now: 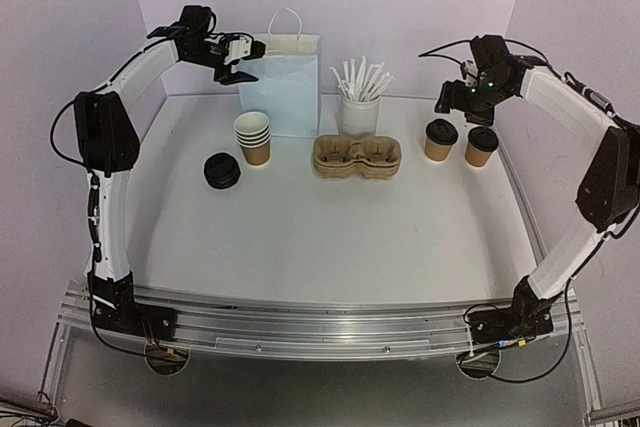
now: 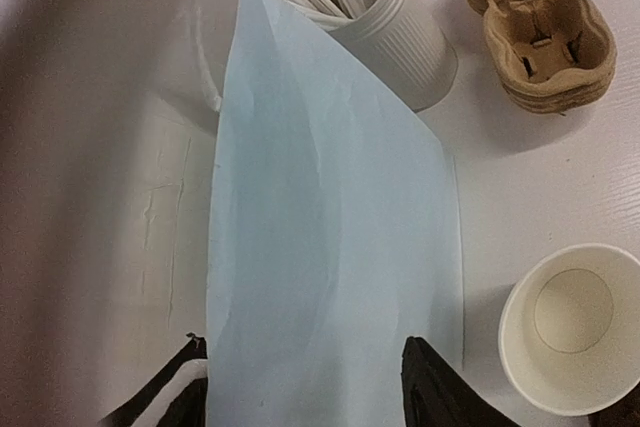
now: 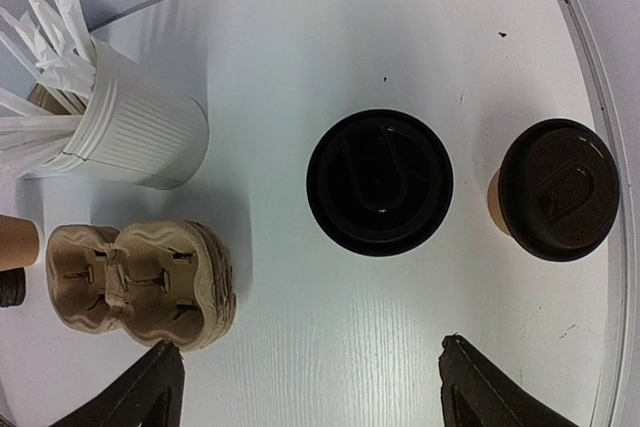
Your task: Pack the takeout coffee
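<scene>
The left hand (image 2: 302,339) straddles the white handled paper bag (image 2: 330,247) at the far edge of the tabletop (image 1: 300,237). Whether its fingers pinch the paper cannot be told. A squeeze may crumple or topple the bag onto the stack of open brown paper cups (image 1: 253,137) just beside it. The right hand (image 3: 309,342) hangs open above two black-lidded brown paper cups (image 3: 380,182) near the far right corner, and an off-centre descent could tip one. The tan moulded-pulp carrier (image 1: 357,156) sits empty between the two groups. The lidded cups' contents are hidden.

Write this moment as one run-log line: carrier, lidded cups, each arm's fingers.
carrier: empty | lidded cups: outside carrier | left fingers: astride white bag, grip unclear | right fingers: open above lidded cups
</scene>
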